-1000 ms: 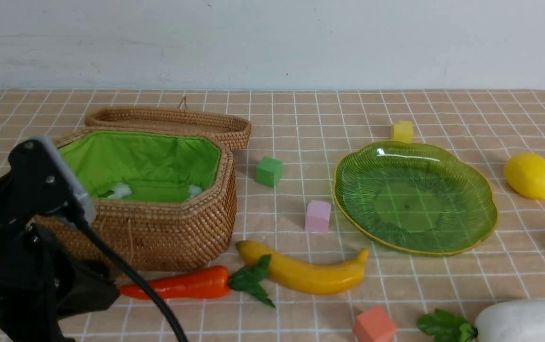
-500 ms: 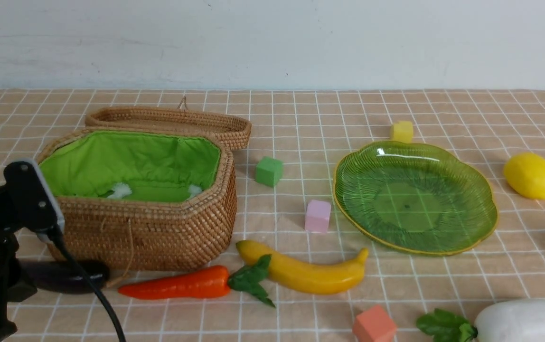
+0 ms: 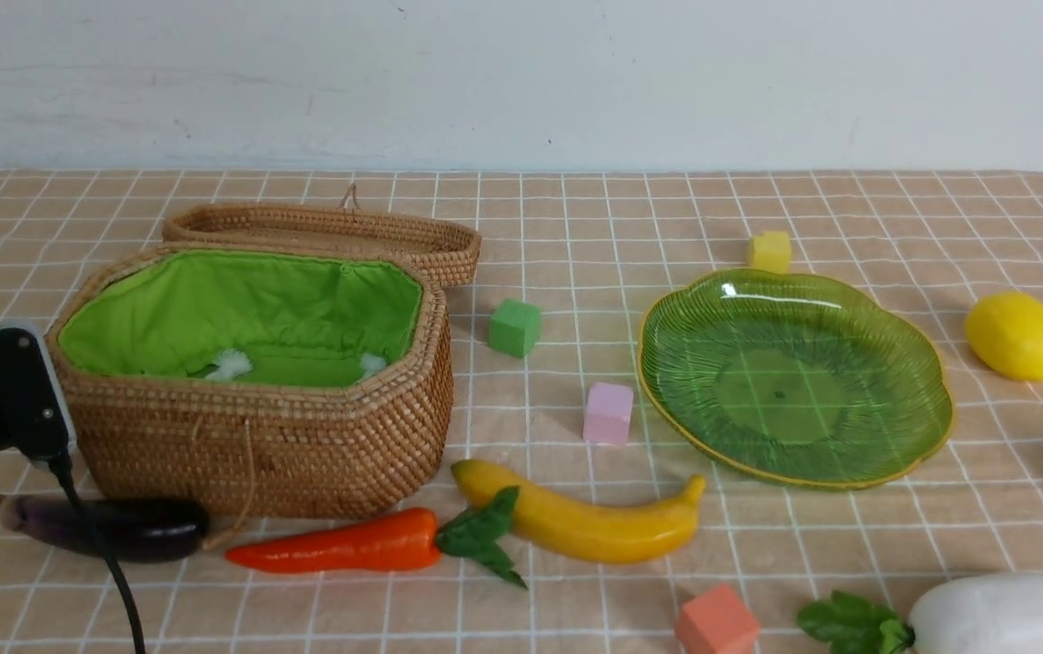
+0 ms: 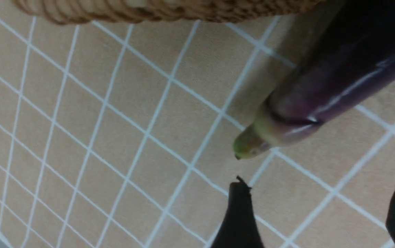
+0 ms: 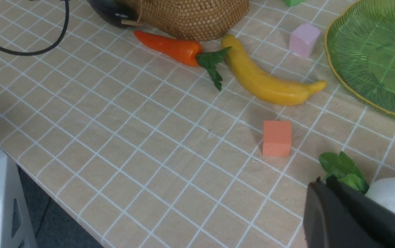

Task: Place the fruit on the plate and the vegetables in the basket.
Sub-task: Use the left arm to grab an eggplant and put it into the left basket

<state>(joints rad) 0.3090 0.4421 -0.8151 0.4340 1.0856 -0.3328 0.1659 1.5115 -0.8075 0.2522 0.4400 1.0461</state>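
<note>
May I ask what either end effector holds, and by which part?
Nothing. The left end effector is open, clear of the eggplant; the right end effector is shut, empty.

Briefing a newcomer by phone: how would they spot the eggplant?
Find the large brown wicker basket with green lining, on the robot's left. At the foot of its near wall lies a glossy dark purple eggplant. The orange-red carrot beside it has green leaves; the eggplant has none.
</note>
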